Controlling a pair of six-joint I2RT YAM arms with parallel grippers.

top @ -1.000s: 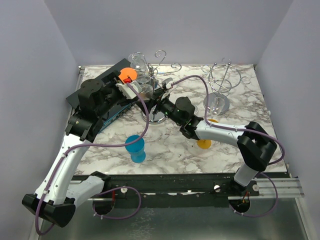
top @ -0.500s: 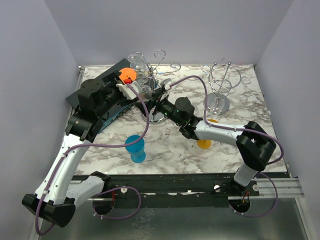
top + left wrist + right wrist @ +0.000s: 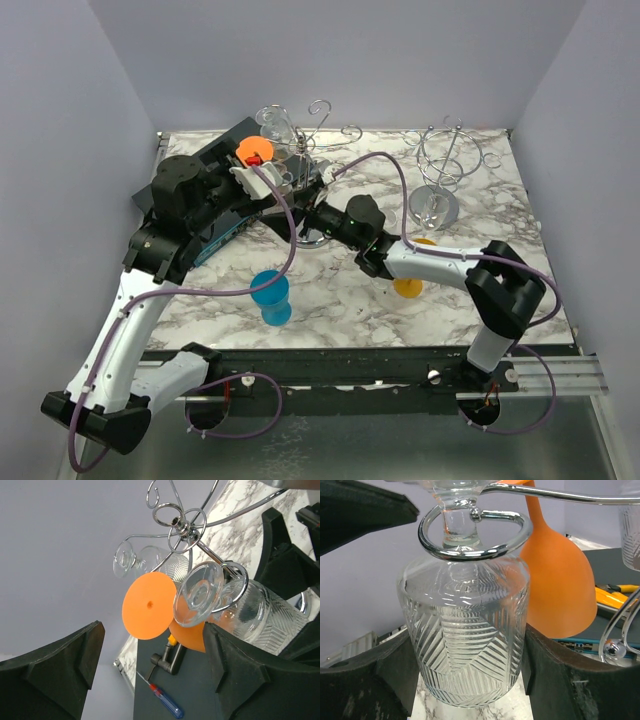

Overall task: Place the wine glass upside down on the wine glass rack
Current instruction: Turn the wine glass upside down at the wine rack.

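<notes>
The clear patterned wine glass (image 3: 465, 630) hangs upside down, its stem inside a chrome ring (image 3: 470, 555) of the wine glass rack (image 3: 315, 235). My right gripper (image 3: 467, 655) is shut on its bowl, a finger pressed to each side. From above this gripper (image 3: 305, 197) sits just under the glass (image 3: 290, 165). The glass's foot (image 3: 199, 594) is a little above the ring. My left gripper (image 3: 154, 645) is open beside the foot and holds nothing; in the top view it (image 3: 272, 178) is left of the rack.
An orange glass (image 3: 149, 605) and another clear glass (image 3: 125, 560) hang on the same rack. A black case (image 3: 215, 215) with a screwdriver (image 3: 167, 705) lies under the left arm. A second rack (image 3: 445, 150), a blue glass (image 3: 271, 297) and a yellow glass (image 3: 408, 286) stand nearby.
My left gripper has opened wider and drawn back a little to the left of the glass. The right gripper keeps its hold on the bowl and has shifted slightly left.
</notes>
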